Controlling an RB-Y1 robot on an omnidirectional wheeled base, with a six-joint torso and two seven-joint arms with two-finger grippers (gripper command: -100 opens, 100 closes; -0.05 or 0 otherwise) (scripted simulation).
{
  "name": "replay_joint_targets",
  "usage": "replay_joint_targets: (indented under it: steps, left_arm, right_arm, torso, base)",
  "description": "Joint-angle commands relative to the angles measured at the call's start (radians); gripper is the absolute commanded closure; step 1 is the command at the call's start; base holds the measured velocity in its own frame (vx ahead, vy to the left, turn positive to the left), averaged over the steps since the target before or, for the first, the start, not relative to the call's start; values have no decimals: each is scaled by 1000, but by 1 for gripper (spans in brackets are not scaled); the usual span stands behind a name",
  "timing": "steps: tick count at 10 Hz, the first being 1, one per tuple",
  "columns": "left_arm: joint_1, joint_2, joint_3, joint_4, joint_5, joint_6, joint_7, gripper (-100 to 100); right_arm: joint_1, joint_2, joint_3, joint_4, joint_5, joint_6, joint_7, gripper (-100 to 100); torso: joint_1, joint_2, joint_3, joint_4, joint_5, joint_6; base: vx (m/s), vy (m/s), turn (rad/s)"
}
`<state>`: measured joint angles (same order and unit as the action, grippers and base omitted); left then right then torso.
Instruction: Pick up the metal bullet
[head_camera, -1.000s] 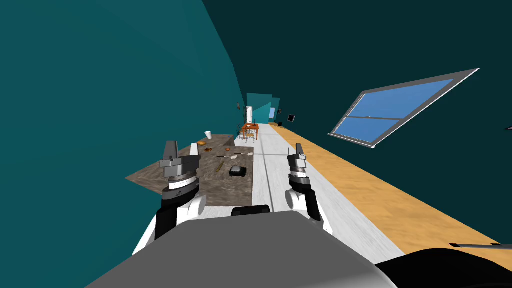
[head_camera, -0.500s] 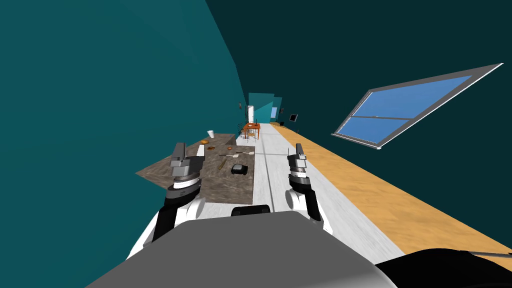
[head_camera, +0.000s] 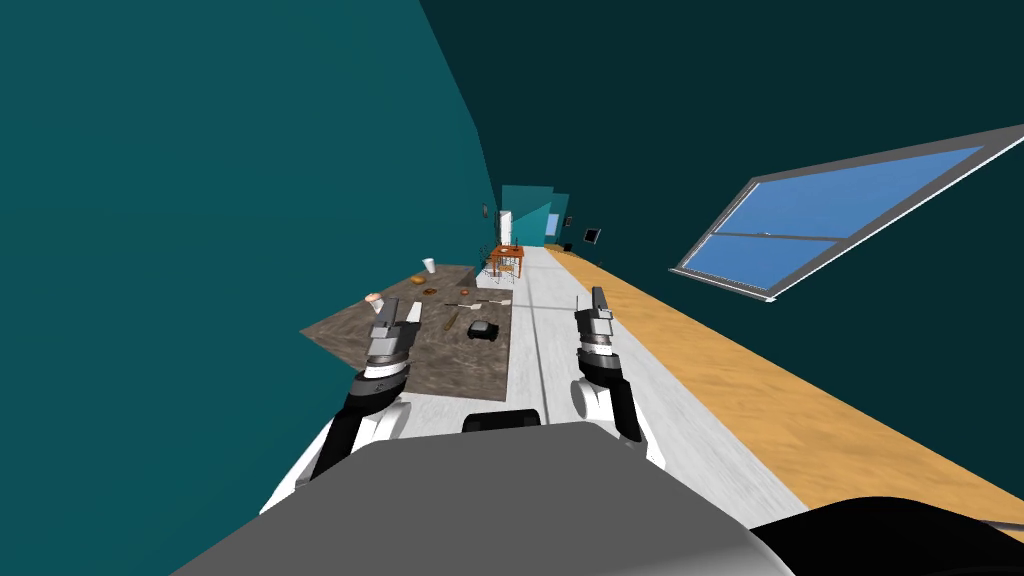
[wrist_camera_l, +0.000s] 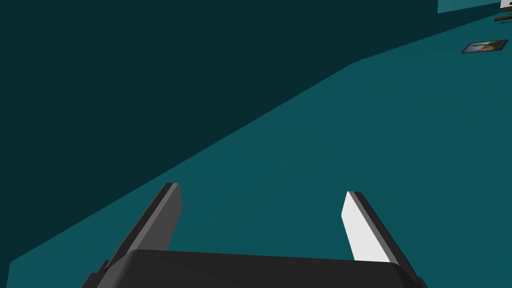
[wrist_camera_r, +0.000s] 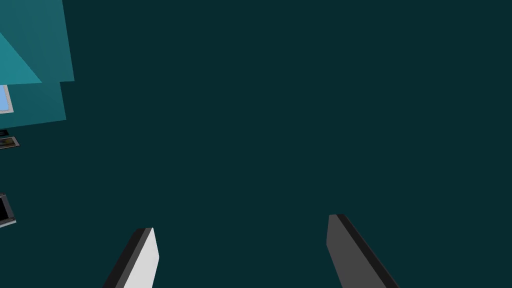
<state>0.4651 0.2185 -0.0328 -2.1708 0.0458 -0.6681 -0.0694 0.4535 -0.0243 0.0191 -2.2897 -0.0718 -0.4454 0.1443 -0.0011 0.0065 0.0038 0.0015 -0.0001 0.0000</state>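
Mottled brown stone-look table (head_camera: 345, 335) ahead; bullet not made out. Approach step: left gripper (wrist_camera_l: 261, 189), right gripper (wrist_camera_r: 240, 222) spread wide, empty. Next I drive closer, locate it.

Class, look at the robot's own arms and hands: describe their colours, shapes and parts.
The left arm and right arm have white shells, black joints and grey-ringed wrists. The left hand and right hand match: a dark box carrying two thin, blade-like fingers, light grey with darker edges. No cables or markings show.
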Motion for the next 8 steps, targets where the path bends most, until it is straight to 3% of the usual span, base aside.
replay_joint_targets:
  steps: [1, 2, 3, 4, 5, 6, 8]
  left_arm:
    - [14, 44, -26, 50, 37, -12, -42, -100]
    - [14, 44, -26, 65, 37, -12, -42, -100]
    - [21, 75, -41, 105, 60, -18, -64, -100]
    - [21, 75, -41, 109, 60, -18, -64, -100]
    - [28, 109, -57, 148, 84, -24, -86, -100]
    - [28, 109, -57, 156, 84, -24, -86, -100]
    - [45, 177, -93, 238, 128, -35, -123, -100]
  right_arm:
    - [0, 0, 0, 0, 0, 0, 0, 0]
    - [0, 0, 0, 0, 0, 0, 0, 0]
    - [0, 0, 0, 0, 0, 0, 0, 0]
    - [0, 0, 0, 0, 0, 0, 0, 0]
    - [0, 0, 0, 0, 0, 0, 0, 0]
    - [0, 0, 0, 0, 0, 0, 0, 0]
    - [0, 0, 0, 0, 0, 0, 0, 0]
  torso:
    - [0, 0, 0, 0, 0, 0]
    - [0, 0, 0, 0, 0, 0]
    - [0, -1, -1, 0, 0, 0]
    - [0, -1, -1, 0, 0, 0]
    - [0, -3, -2, -1, 0, 0]
    - [0, -3, -2, -1, 0, 0]
    - [0, -4, -2, -1, 0, 0]
  base:
    - [-96, -21, 52]
    - [-72, -13, 18]
    - [-68, -7, 32]
    - [-46, -11, 14]
    - [-48, -19, 16]
    - [-42, -18, 12]
    - [-53, -25, 10]
